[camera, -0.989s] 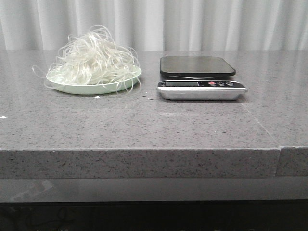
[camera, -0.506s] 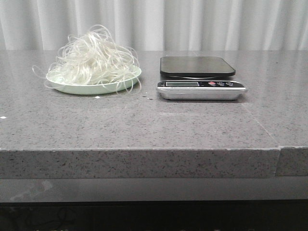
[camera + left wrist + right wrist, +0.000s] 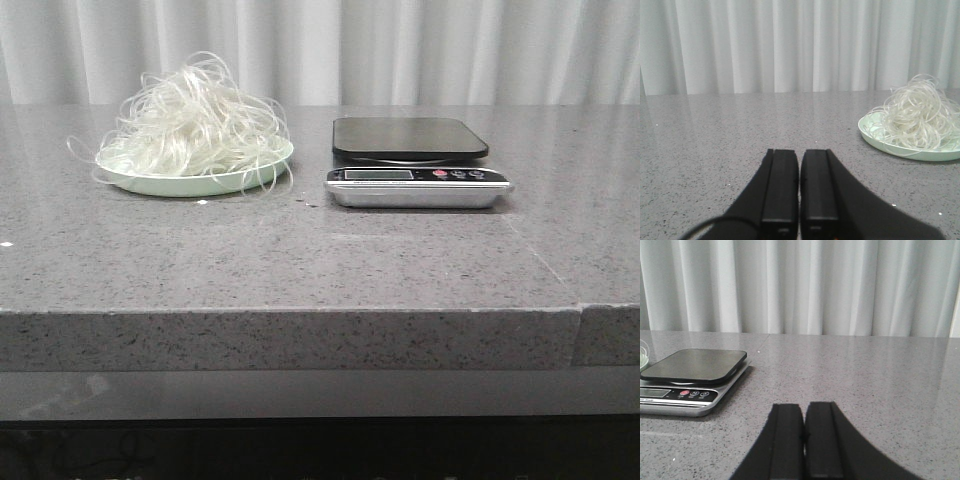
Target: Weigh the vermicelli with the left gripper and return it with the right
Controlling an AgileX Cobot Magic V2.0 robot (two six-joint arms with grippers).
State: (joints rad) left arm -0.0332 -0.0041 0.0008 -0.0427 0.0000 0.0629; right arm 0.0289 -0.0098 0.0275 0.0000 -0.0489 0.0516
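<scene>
The vermicelli (image 3: 190,125) is a fluffy whitish tangle heaped on a pale green plate (image 3: 175,184) at the table's back left; it also shows in the left wrist view (image 3: 917,120). A kitchen scale (image 3: 412,160) with a black platform stands to its right and also shows in the right wrist view (image 3: 692,375). My left gripper (image 3: 799,152) is shut and empty, low over the table, well short of the plate. My right gripper (image 3: 804,405) is shut and empty, beside the scale. Neither gripper shows in the front view.
The grey speckled stone table (image 3: 300,250) has a front edge close to the camera and a seam at the right. White curtains (image 3: 400,50) hang behind the table. A few small crumbs lie near the plate.
</scene>
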